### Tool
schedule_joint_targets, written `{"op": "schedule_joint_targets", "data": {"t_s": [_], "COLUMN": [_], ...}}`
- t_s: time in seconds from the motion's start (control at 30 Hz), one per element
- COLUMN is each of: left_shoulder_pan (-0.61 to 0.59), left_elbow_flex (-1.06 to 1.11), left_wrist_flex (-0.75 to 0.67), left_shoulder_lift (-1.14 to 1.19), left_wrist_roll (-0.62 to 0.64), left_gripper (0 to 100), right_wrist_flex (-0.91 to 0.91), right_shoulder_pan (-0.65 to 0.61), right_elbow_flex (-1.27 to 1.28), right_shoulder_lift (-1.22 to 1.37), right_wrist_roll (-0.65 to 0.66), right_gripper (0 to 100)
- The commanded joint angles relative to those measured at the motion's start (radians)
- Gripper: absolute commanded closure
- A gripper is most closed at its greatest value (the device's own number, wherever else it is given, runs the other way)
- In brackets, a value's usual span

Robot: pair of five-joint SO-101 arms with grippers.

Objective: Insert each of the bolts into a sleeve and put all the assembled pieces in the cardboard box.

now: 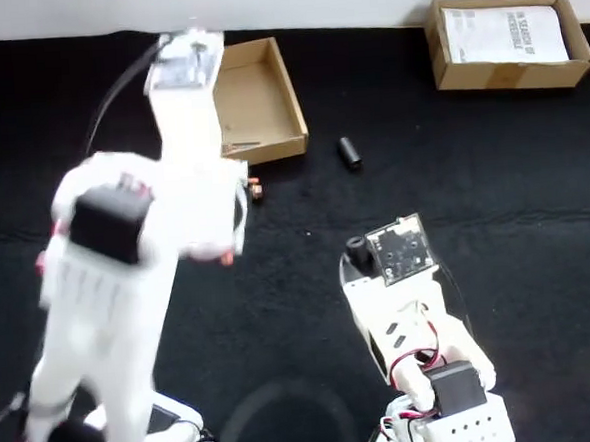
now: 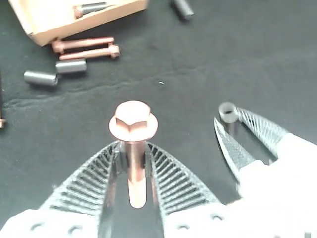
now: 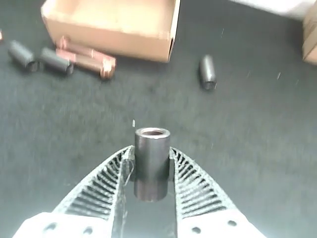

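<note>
My left gripper [image 2: 132, 148] is shut on a copper bolt [image 2: 132, 126], hex head pointing away from the wrist. My right gripper [image 3: 151, 153] is shut on a dark grey sleeve [image 3: 152, 148], its open bore facing out. In the left wrist view the right gripper [image 2: 229, 121] with its sleeve [image 2: 227, 110] stands just beside the bolt, apart from it. The open cardboard box [image 1: 257, 98] lies at the back, with one piece [image 2: 91, 8] inside. Two loose bolts [image 2: 85, 48] and two sleeves [image 2: 54, 73] lie by the box. Another sleeve [image 1: 349, 153] lies to the box's right.
A second cardboard box [image 1: 510, 43] with a printed sheet in it sits at the back right. The black mat [image 1: 515, 218] covers the table. The left arm's white body [image 1: 137, 251] hangs over the left part of the mat.
</note>
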Motion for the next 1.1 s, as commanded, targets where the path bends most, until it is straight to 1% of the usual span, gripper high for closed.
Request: {"op": "schedule_joint_targets", "data": {"t_s": [0.0, 0.07, 0.17, 0.23, 0.33, 0.5, 0.63, 0.8, 0.87, 1.07], "left_shoulder_pan": [0.062, 0.068, 0.062, 0.061, 0.062, 0.059, 0.059, 0.061, 0.07, 0.153], "left_elbow_flex": [0.186, 0.318, 0.544, 0.679, 0.82, 0.897, 0.909, 0.9, 0.863, 0.644], "left_wrist_flex": [-0.112, -0.226, -0.439, -0.56, -0.671, -0.778, -0.982, -1.237, -1.278, -1.146], "left_shoulder_lift": [-0.262, -0.386, -0.553, -0.65, -0.736, -0.714, -0.641, -0.469, -0.387, -0.228], "left_wrist_roll": [-0.026, -0.054, -0.092, -0.094, -0.094, -0.092, -0.091, -0.091, -0.091, -0.091], "left_gripper": [99, 99, 99, 99, 99, 99, 99, 99, 99, 99], "right_wrist_flex": [-0.096, -0.159, -0.257, -0.297, -0.297, -0.28, -0.239, -0.239, -0.239, -0.24], "right_shoulder_pan": [-0.005, -0.005, -0.007, -0.031, -0.076, -0.084, -0.117, -0.153, -0.153, -0.151], "right_elbow_flex": [-0.001, -0.004, -0.01, -0.008, -0.01, -0.07, -0.17, -0.197, -0.194, -0.157], "right_shoulder_lift": [-0.01, -0.012, -0.012, -0.012, -0.012, -0.012, -0.012, -0.012, -0.01, -0.01], "right_wrist_roll": [-0.023, -0.112, -0.269, -0.304, -0.304, -0.304, -0.304, -0.304, -0.304, -0.304], "right_gripper": [99.1, 99.1, 99.1, 99.1, 99.1, 99.1, 99.1, 99.1, 99.1, 99.1]}}
